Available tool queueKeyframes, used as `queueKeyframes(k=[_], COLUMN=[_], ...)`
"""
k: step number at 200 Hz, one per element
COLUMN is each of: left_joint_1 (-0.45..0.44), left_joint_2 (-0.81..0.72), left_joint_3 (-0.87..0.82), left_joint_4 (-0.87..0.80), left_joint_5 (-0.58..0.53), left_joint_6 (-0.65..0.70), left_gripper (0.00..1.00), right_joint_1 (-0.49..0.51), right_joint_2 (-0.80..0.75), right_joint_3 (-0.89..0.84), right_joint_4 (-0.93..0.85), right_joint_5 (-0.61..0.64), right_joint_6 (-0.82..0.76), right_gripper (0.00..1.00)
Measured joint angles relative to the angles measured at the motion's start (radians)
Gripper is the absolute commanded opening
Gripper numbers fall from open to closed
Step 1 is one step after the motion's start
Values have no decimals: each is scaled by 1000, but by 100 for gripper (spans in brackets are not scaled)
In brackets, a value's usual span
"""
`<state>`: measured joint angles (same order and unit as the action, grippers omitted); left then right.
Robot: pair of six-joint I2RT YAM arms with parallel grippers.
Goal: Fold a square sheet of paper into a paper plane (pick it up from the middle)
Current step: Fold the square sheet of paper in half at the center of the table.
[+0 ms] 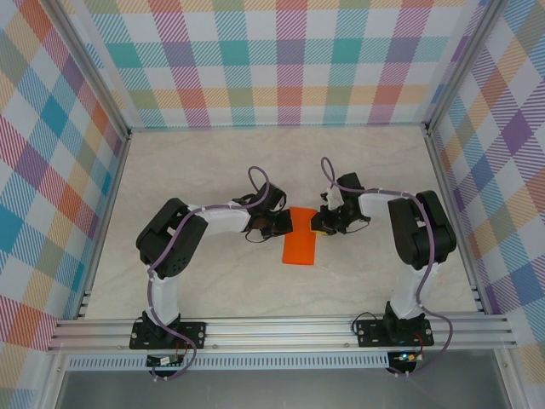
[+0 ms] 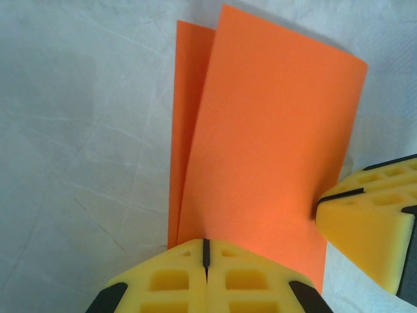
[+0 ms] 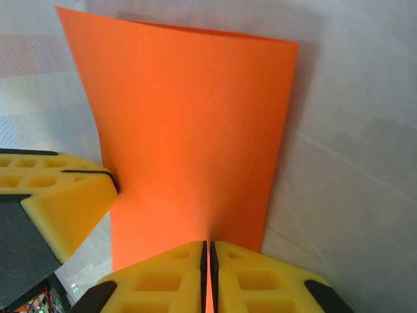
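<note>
orange sheet (image 1: 300, 243) lay dead center, folded in half once | L gripper (image 2: 205, 257) clamped on its 10 o'clock edge, R gripper (image 3: 209, 257) still part open at 2 o'clock | we reckoned nose + wing folds were left

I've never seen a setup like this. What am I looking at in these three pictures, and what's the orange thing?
Two robot arms stand at the near edge of a pale table. One picture looks down from above; the other two come from a camera on each wrist, so the yellow blocks at the bottom are that arm's own fingers. The orange paper, folded double, is pinched by the left gripper, with the right gripper at the opposite side, still part open.
</note>
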<state>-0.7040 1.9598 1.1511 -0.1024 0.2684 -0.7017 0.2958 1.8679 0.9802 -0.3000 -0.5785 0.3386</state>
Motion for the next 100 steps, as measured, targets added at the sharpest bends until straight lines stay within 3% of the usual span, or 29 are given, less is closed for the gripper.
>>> queueKeyframes(k=[57, 100], left_joint_1=[0, 0], left_joint_2=[0, 0], left_joint_3=[0, 0], left_joint_4=[0, 0], left_joint_5=[0, 0], left_joint_6=[0, 0], left_gripper=[0, 0], right_joint_1=[8, 42], right_joint_2=[-138, -137], right_joint_3=[-111, -181], right_joint_4=[34, 74], right_joint_5=[-31, -62], right_joint_6=[33, 46], right_gripper=[17, 17])
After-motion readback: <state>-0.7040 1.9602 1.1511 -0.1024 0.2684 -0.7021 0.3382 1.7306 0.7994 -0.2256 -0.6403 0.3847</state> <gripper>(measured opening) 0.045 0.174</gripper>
